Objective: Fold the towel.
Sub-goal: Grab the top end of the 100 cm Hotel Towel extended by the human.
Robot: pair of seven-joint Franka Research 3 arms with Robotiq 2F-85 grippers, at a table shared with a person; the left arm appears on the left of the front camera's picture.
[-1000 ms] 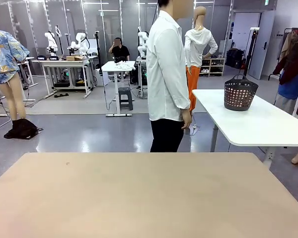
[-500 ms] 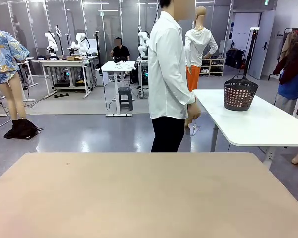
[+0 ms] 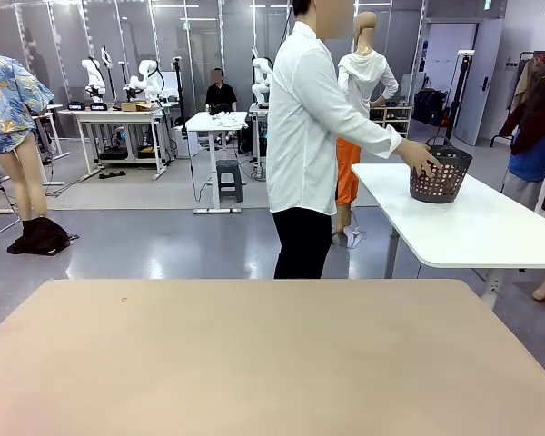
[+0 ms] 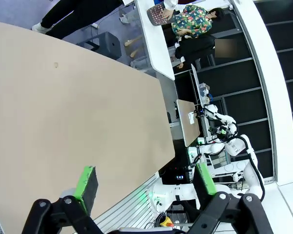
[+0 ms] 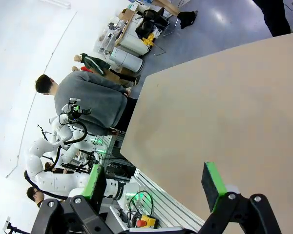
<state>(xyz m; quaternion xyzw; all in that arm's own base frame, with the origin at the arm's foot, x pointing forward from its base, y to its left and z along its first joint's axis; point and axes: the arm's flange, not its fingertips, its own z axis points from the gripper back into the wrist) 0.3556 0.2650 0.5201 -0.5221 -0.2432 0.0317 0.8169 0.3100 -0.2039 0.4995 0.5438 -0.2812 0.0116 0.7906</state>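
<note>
While the basket [image 3: 443, 177] at two o'clock is being reached for by the person's hand [image 3: 421, 160], the towel, whose place cannot be told, is presumably being fetched. The left end effector [image 4: 145, 179] and right end effector [image 5: 154, 176] are being held apart over the worktop [image 3: 254, 363], where spreading is being awaited.

Left gripper [image 4: 145, 180] hangs over beige table [image 4: 63, 107], jaws wide apart, green pads [image 4: 86, 183] facing each other. Past the table's far edge: person [image 4: 73, 14] in dark trousers, white table [image 4: 154, 48] with basket [image 4: 158, 14] on it.
</note>
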